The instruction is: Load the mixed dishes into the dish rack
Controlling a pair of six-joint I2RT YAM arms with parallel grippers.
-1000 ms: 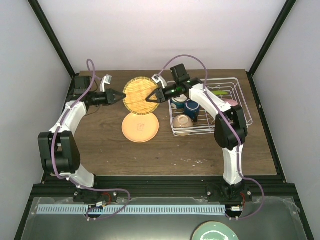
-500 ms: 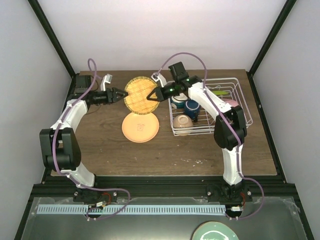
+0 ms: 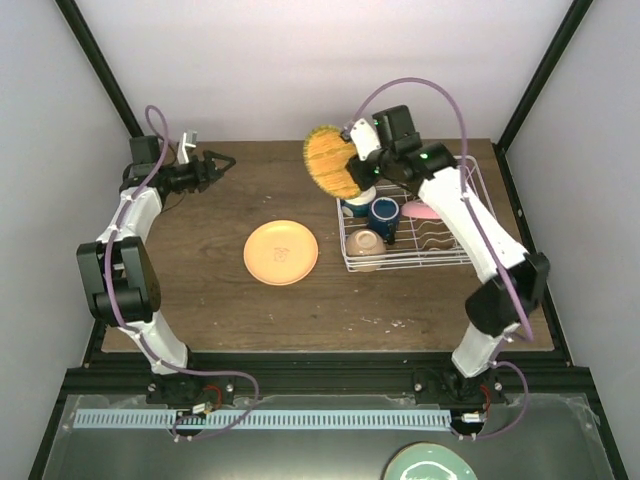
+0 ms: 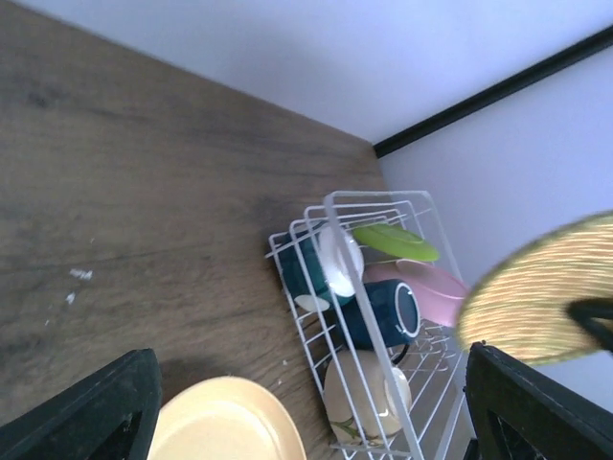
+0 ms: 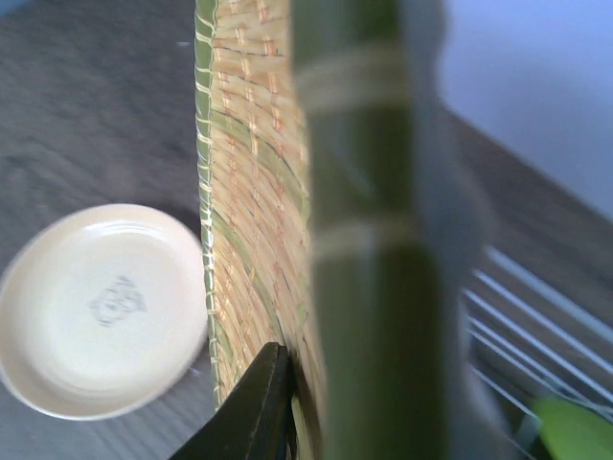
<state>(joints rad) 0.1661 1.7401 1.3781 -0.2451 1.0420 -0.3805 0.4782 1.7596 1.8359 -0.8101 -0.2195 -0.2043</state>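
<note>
Loading step: right gripper (image 3: 354,152) clamping woven plate (image 3: 330,165) near dish rack (image 3: 410,267) left end; left gripper (image 3: 218,165) jaws apart, empty. Next probably calling for lowering plate upright into free slot.

Dark wood table (image 3: 380,310), pale walls (image 3: 300,60), black frame (image 3: 100,70)

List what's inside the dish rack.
Inside the dish rack: cream bowl, white bowl, blue mug, pink plate, green plate. From above, the raised woven plate covers its far-left corner.
</note>
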